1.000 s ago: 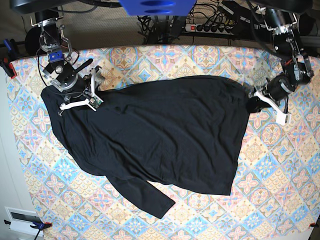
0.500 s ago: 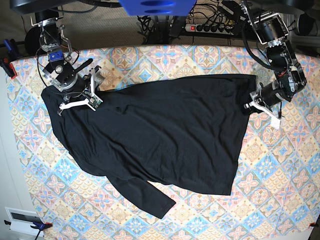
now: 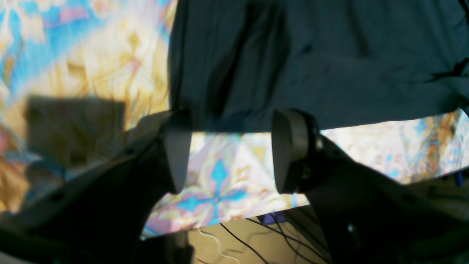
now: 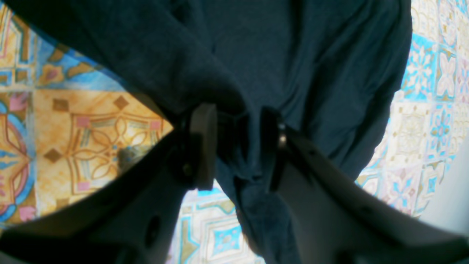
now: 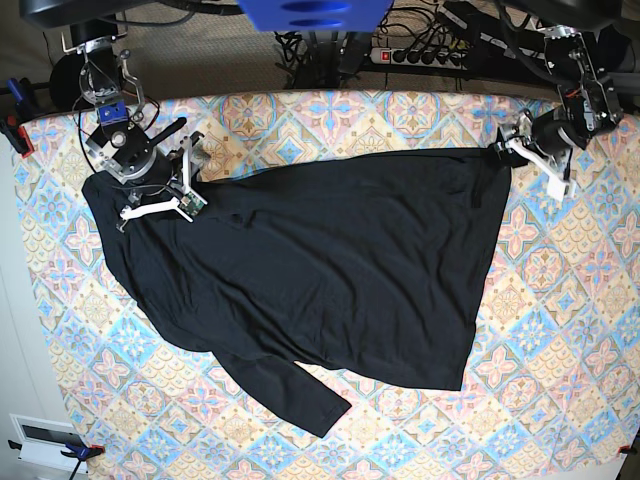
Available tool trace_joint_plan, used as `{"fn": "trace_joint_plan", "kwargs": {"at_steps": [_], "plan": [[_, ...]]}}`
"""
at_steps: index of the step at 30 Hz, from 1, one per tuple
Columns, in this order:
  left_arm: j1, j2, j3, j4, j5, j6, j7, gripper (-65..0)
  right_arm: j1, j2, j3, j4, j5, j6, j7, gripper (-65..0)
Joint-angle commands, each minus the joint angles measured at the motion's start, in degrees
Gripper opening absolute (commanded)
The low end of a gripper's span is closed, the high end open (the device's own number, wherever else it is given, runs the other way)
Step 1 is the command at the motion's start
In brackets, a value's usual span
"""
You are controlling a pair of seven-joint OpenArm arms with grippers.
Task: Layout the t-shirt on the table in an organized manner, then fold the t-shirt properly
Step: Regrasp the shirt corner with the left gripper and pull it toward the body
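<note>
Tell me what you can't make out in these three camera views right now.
- Base view: the second sleeve of the t-shirt is hidden under its own body.
- Right wrist view: how much fabric the right tool pinches, hidden by bunched cloth.
- Left wrist view: table pattern blurred; left tool arm cut off below.

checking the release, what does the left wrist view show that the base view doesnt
Left wrist view only: the left end effector seen close, its jaws wide apart with only tablecloth between them, and the shirt edge lying just beyond the tips, not pinched.

Base view only: the whole shirt spread across the table, one sleeve trailing toward the near edge, and the right end effector at the shirt's other end.

Both: the black shirt on the patterned table, and the left end effector at the shirt's corner.
</note>
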Motion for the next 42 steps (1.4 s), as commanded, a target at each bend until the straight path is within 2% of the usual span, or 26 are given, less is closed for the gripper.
{"fn": "trace_joint_plan", "kwargs": {"at_steps": [1,6,14,17,20,22,26,29,35,40,42], "plan": [[-0.55,-0.72,-0.24,-0.26,-1.05,-0.06,-1.15,-30.4,0.56,0.71,0.23,1.00,0.04,-0.33,0.92,-45.9],[-1.95,0.78,-0.15,-5.35,-0.70,-0.06,-1.59,-30.4,0.56,0.71,0.23,1.00,0.04,-0.33,0.92,-45.9],[-3.27,2.18,2.22,-5.97,-0.61,-0.06,-1.68,-31.0,0.56,0.71,0.23,1.00,0.04,-0.33,1.01,-46.0],[-4.50,2.45,4.15,-5.97,-0.70,-0.24,-1.68,-38.8,0.56,0.71,0.23,1.00,0.04,-0.33,0.92,-46.0],[-5.56,2.71,5.30,-5.97,-1.13,-0.50,-1.76,-54.6,0.56,0.71,0.23,1.00,0.04,-0.33,0.92,-46.0],[-6.70,4.12,5.12,-5.79,-1.22,-0.94,-2.20,-58.6,0.56,0.71,0.23,1.00,0.04,-0.33,0.92,-46.0],[-7.84,4.12,5.03,-5.71,-1.31,-1.64,-2.82,-65.0,0.56,0.71,0.23,1.00,0.04,-0.33,0.92,-46.0],[-9.87,4.29,3.98,-5.71,-1.93,-1.64,-2.82,-65.0,0.56,0.71,0.32,1.00,0.04,-0.33,0.92,-46.0],[-13.47,4.47,-2.09,-5.71,-7.82,-1.29,-2.64,-65.0,0.56,0.71,0.32,1.00,0.04,-0.33,0.83,-46.0],[-18.48,4.56,-2.35,-6.06,-5.35,-1.20,-2.82,-65.0,0.56,0.71,0.32,1.00,0.04,-0.33,0.74,-46.0],[-20.06,5.61,-2.26,-6.15,-3.86,-1.20,-2.91,-65.0,0.56,0.71,0.32,1.00,0.04,-0.33,0.74,-46.0]]}}
